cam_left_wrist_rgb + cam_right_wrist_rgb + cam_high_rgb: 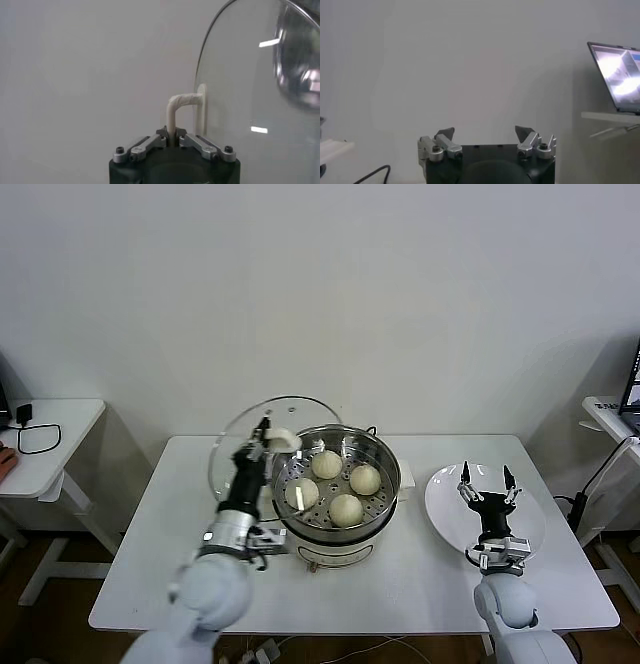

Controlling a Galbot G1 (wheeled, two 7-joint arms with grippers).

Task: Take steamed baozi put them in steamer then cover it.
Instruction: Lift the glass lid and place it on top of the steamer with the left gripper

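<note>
The steel steamer (380,454) stands mid-table with several cream-white baozi (326,465) on its perforated tray. My left gripper (262,434) is shut on the cream bar handle (176,107) of the clear glass cover (235,446), which it holds up on edge just left of the steamer rim. In the left wrist view the cover (250,90) stands on edge beside the gripper (171,134). My right gripper (487,480) is open and empty, pointing level forward above the white plate (450,514); the right wrist view shows its jaws (484,133) wide apart.
The empty white plate lies at the table's right. A side table (50,444) with a black cable stands at far left. Another desk with a laptop (617,75) is at far right. The table's front strip (350,594) is bare.
</note>
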